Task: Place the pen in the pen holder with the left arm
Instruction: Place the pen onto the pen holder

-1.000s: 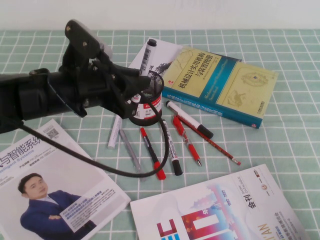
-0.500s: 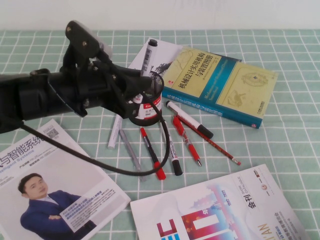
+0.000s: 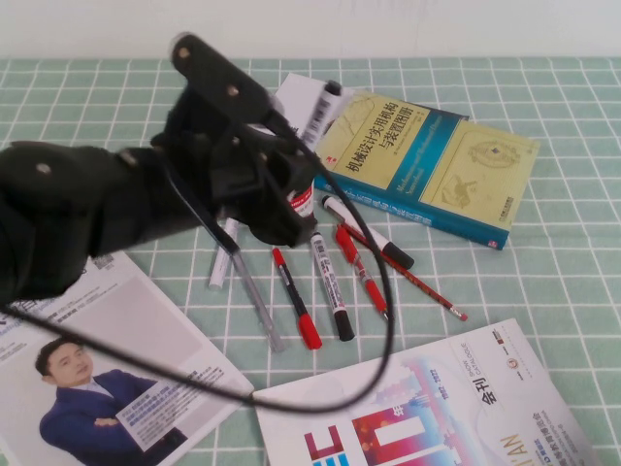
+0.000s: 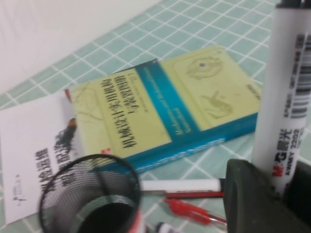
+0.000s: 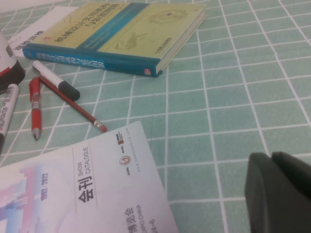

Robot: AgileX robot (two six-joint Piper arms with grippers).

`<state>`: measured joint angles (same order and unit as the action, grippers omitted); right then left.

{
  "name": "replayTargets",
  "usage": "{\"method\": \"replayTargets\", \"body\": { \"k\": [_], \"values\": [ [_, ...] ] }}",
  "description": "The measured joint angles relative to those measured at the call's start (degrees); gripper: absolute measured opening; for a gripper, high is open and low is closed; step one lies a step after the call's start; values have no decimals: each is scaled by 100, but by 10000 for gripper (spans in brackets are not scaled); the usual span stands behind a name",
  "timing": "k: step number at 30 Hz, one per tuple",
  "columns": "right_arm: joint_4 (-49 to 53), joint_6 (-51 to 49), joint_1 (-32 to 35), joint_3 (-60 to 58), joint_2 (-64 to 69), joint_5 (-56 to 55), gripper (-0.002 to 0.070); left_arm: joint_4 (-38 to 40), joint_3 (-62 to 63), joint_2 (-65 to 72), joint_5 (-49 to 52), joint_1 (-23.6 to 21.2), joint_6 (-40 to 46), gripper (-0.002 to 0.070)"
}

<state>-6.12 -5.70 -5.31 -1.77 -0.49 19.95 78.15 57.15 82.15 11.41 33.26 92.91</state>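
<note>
Black and bulky, the left gripper (image 3: 281,184) hangs over the middle of the table, closed on the pen (image 4: 286,92), which it holds upright by the lower barrel. The wrist view shows that pen close up: a white barrel with a barcode and dark print down its side, its lower end lost behind a dark finger (image 4: 252,199). In the high view only its black-capped top and barcode (image 3: 320,109) show above the arm. The pen holder (image 4: 92,199), a black wire-mesh cup, stands just beside the held pen, its round mouth open upward; from above it is almost wholly hidden under the gripper, with only a scrap of red-and-white label (image 3: 303,201) showing. A yellow and blue book (image 3: 427,160) lies behind the cup, and loose pens and a red pencil (image 3: 412,277) are spread on the green checked cloth (image 3: 543,272) in front of it. The right gripper (image 5: 277,191) shows only as a dark tip low over the cloth, well away from the pens; it is shut and empty.
</note>
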Motion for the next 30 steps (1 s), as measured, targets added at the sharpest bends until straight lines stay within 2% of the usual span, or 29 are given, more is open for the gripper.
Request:
{"method": "replayTargets", "body": {
  "k": [4, 8, 11, 13, 16, 19, 22, 30],
  "values": [
    [0, 0, 0, 0, 0, 0, -20, -1677, 0, -172, -86, 310, -1816, 108],
    [0, 0, 0, 0, 0, 0, -20, -3407, 0, -191, -280, 377, -3892, 108],
    [0, 0, 0, 0, 0, 0, -20, -5079, -26, -191, -640, 377, -5545, 108],
    [0, 0, 0, 0, 0, 0, -20, -6119, -166, -191, -1225, 377, -6697, 108],
    [0, 0, 0, 0, 0, 0, -20, -7146, -597, -191, -2569, 287, -8050, 108],
    [0, 0, 0, 0, 0, 0, -20, -7537, -1003, -50, -4094, 169, -8686, 108],
    [0, 0, 0, 0, 0, 0, -20, -7633, -1085, 311, -4984, 115, -8875, 107],
    [0, 0, 0, 0, 0, 0, -20, -7619, -752, 1539, -6286, -45, -9124, 108]
  ]
}}
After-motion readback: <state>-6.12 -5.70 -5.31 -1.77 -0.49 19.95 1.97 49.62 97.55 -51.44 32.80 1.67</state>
